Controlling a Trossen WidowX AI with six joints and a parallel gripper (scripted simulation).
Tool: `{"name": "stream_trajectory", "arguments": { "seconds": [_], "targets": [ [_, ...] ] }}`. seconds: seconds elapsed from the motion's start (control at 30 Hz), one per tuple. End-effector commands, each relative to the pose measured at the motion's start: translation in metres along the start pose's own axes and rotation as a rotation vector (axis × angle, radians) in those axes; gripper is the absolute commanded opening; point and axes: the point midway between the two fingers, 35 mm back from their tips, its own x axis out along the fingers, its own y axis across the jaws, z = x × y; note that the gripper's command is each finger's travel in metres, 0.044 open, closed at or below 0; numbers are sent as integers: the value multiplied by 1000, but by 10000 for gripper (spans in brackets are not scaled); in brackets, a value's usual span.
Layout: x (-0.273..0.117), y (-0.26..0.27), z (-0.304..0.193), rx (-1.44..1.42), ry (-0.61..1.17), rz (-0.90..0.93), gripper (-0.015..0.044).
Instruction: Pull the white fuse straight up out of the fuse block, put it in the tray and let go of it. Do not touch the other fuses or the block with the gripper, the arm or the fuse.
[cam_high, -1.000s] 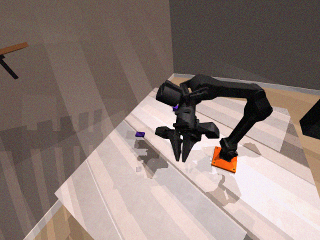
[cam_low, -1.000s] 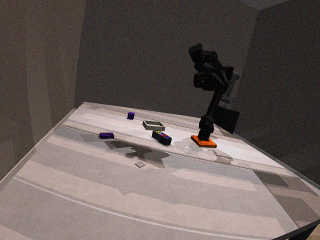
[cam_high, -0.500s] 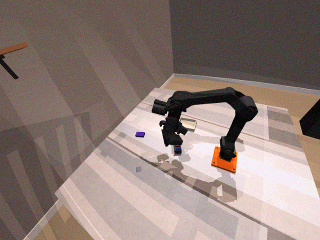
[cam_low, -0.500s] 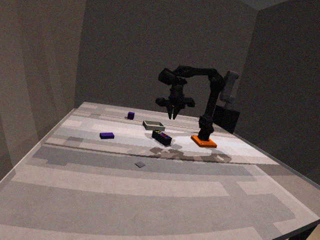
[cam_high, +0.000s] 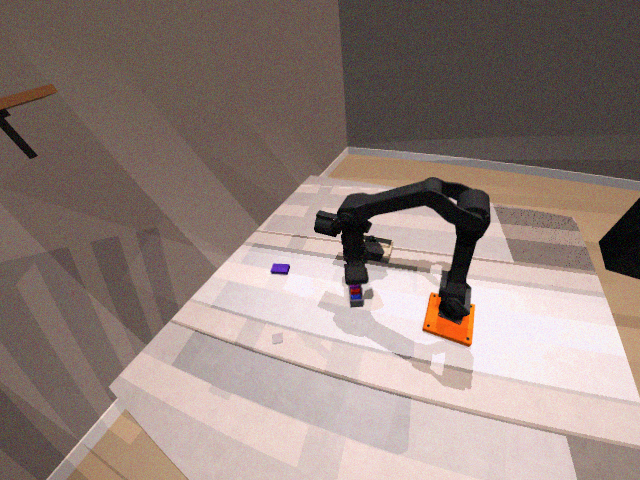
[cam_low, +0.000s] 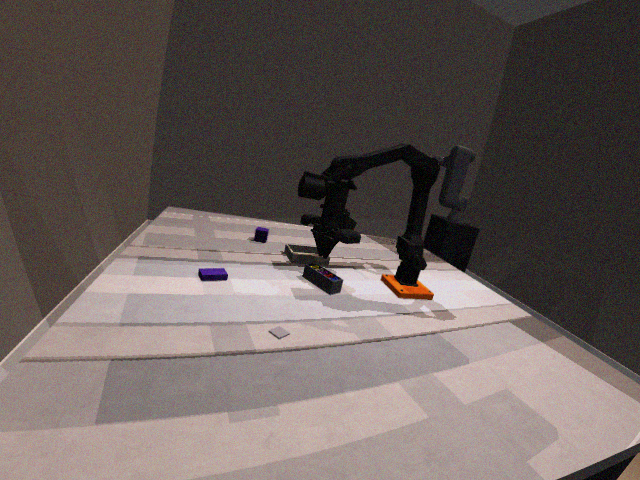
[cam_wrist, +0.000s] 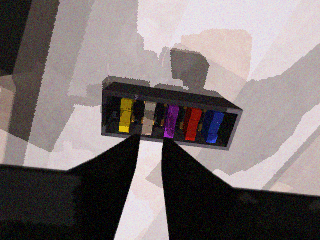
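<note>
One pale, grey-and-cream striped bench (cam_low: 320, 372) fills most of every view, set in a dim grey room; on it, right of centre in the top view, an orange base plate (cam_high: 448, 325) carries a black arm (cam_high: 413, 198) that arches up and over toward the left, then points straight down; the claw (cam_high: 356, 281) hangs just above a dark fuse block (cam_high: 356, 297) near the middle of the frame, its two black fingers drawn close with only a slim gap between them, nothing gripped in that gap; behind the arm, slightly higher in the frame, sits a shallow pale tray (cam_high: 385, 248), partly hidden by the arm; in the exterior view the tray (cam_low: 302, 254) lies just upper left of the block (cam_low: 323, 277); in the wrist view the block (cam_wrist: 170, 115) lies across the centre, holding a row of upright fuses; left to right these are yellow (cam_wrist: 125, 115), the white fuse (cam_wrist: 148, 120), purple (cam_wrist: 171, 121), red (cam_wrist: 193, 124) and blue (cam_wrist: 215, 127); the white fuse is seated in its slot, second from the left, just above the fingertip gap in the frame; smaller items lie well apart on the bench: a flat purple block (cam_low: 212, 273) at left centre, a small purple cube (cam_low: 261, 234) farther back, and a tiny grey tile (cam_low: 279, 332) lower in the frame.
</note>
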Motion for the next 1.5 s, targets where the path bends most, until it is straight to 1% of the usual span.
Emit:
{"name": "stream_trajectory", "arguments": {
  "seconds": [0.0, 1.07, 1.47],
  "targets": [
    [3, 3, 2, 8, -13, 11, 74],
    [33, 3, 0, 8, -12, 11, 74],
    [34, 3, 0, 8, -12, 11, 74]
  ]
}}
